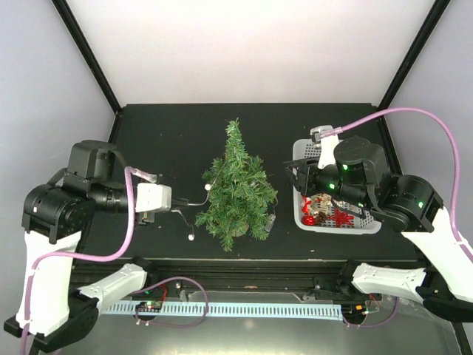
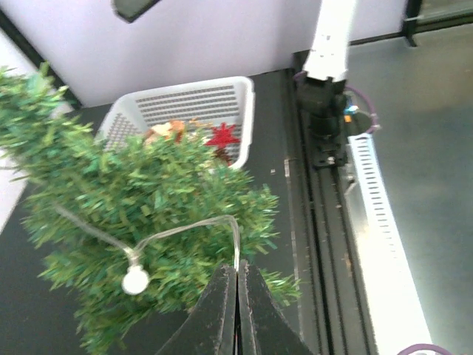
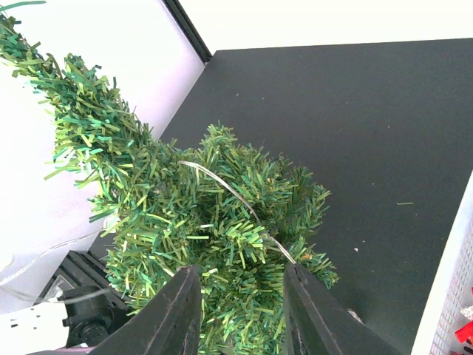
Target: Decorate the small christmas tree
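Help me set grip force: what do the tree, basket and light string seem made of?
Small christmas tree: probably plastic, matte; flat-cut green needle strips. White basket: likely moulded plastic; regular slotted walls. Light string: seemingly clear-sheathed wire, translucent, with a white bulb.

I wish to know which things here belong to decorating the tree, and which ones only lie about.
For the job: tree; light string; basket; red stars in it.
Lying about: slotted strip at the near edge; purple cables.
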`<state>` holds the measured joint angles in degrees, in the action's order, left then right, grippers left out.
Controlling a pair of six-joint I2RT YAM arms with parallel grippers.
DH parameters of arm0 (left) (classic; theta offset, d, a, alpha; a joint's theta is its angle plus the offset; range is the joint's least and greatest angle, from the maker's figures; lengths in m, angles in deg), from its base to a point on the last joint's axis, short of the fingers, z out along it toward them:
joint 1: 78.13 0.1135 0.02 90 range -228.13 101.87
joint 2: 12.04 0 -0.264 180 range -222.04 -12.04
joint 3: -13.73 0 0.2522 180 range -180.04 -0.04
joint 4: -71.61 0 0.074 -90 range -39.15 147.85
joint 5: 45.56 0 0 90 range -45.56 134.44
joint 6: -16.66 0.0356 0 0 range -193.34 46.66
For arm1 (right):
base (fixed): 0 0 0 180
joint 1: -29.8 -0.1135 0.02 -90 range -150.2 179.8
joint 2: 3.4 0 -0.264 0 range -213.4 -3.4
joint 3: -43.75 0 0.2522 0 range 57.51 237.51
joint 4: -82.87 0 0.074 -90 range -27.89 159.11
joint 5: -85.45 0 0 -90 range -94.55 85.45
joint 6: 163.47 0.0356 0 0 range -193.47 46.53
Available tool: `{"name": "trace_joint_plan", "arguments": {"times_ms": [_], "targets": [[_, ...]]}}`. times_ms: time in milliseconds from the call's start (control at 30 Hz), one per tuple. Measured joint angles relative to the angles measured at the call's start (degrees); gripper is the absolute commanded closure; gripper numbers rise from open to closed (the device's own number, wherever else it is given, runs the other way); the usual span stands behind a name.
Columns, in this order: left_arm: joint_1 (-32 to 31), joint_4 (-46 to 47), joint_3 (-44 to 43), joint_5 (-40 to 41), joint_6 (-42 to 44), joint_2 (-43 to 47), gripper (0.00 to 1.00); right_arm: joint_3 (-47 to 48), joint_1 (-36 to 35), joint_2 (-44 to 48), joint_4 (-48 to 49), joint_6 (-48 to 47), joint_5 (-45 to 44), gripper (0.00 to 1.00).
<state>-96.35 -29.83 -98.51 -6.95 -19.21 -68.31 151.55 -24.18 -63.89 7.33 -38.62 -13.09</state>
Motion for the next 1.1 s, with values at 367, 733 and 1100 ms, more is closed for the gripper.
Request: {"name": "trace_joint_plan", "arguments": {"times_ms": [367, 733, 1100], "targets": [[-16.33, 3.08, 0.46, 4.98, -6.97, -4.46, 0.96, -0.96, 0.00, 0.11, 0.02, 0.76, -0.04, 0.67], [-30.12, 9.97, -3.02, 8.59, -13.79, -17.53, 0.97, -3.02, 0.00, 2.89, -0.26, 2.62, -1.01, 0.67], [-35.32, 11.54, -10.47, 8.44, -15.45, -28.46, 0.98, -9.62, 0.00, 9.51, -0.74, 4.72, -1.36, 0.67]]}}
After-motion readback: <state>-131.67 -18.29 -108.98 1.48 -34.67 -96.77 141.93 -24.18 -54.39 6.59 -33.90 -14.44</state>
